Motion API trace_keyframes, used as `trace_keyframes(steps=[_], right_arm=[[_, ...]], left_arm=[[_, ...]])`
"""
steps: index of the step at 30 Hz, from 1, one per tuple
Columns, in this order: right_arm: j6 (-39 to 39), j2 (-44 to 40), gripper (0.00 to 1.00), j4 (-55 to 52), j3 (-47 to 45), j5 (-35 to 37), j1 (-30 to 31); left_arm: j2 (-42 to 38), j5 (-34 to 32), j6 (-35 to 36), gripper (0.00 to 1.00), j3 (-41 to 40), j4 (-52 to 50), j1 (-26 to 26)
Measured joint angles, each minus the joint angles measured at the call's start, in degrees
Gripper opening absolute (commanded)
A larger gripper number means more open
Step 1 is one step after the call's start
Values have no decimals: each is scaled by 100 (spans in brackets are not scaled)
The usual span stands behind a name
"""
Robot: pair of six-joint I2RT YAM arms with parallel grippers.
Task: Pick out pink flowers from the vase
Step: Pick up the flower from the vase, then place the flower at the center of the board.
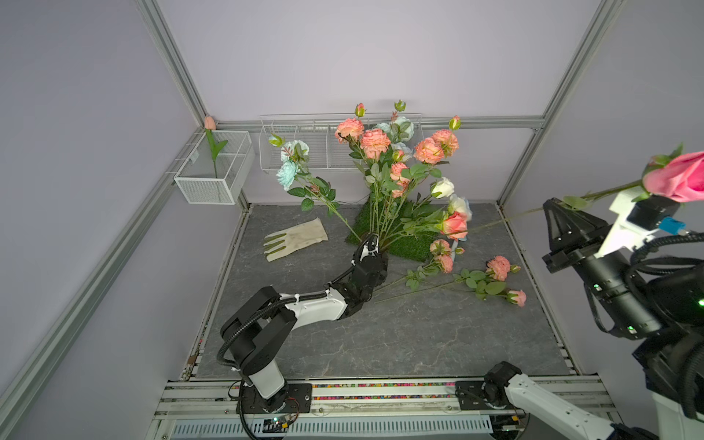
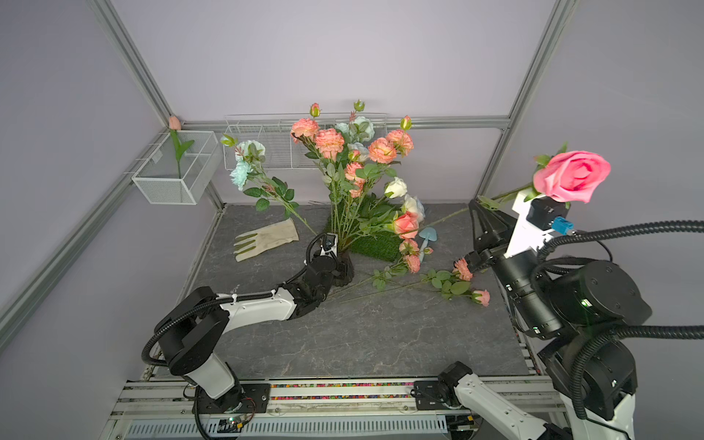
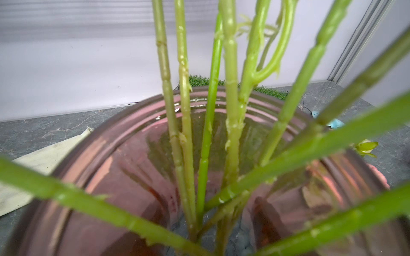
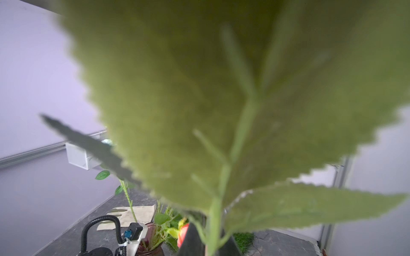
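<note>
Lower centre, the grey marbled tabletop [image 2: 381, 335] lies open, good room for laying a stem; at the right edge, the right gripper [image 2: 477, 205] has its jaws clamped on the long green stem of the magenta rose [image 2: 571, 176], bloom riding high; whether the stem's tail has cleared the rim I can't tell, so draw it along its own line, up and right, minding the grey frame post [image 2: 495, 152] behind; mid-frame, the left gripper [image 2: 335, 268] has its jaws clamped on the dark ribbed glass vase [image 2: 347, 271], steadying it beside the green grass mat [image 2: 375, 245]; loose salmon-pink sprays [image 2: 434, 280] lie just right; farther back, the standing salmon-pink sprays [image 2: 329, 141] and a coral rose [image 2: 405, 224] remain in the vase, tangled among white and teal blooms, so lift slowly.
</note>
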Motion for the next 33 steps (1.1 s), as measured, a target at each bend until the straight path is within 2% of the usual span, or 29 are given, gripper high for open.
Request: trace_keyframes(steps=[6,11,16,22,25,28,31,33], right_arm=[[251,-385,6,-745,-267,922,0],[802,-616,6,-1097,-791,1740,9],[1764,-579,6,-1272,-1751,1773,2],[2892,-317,6,-938,-2900,796,-334],[3475,-149,6,-417,-3475,-55,-960],[4262,83,6,516,-4325,-1187,-1847],[5064,723,6,1679,-5147,-2162,-2514],[5447,1447,7,2352,-5423,-2636,-2675]], left_arm=[[9,-9,-9,0,26,-15,0],[35,2,-13,0,96,-90,2],[90,44,-17,0,201,-157,0],[105,59,-13,0,249,-216,2],[105,66,-2,0,249,-216,2],[105,68,-2,0,249,-216,2],[105,72,2,0,249,-214,2],[105,70,2,0,249,-212,2]])
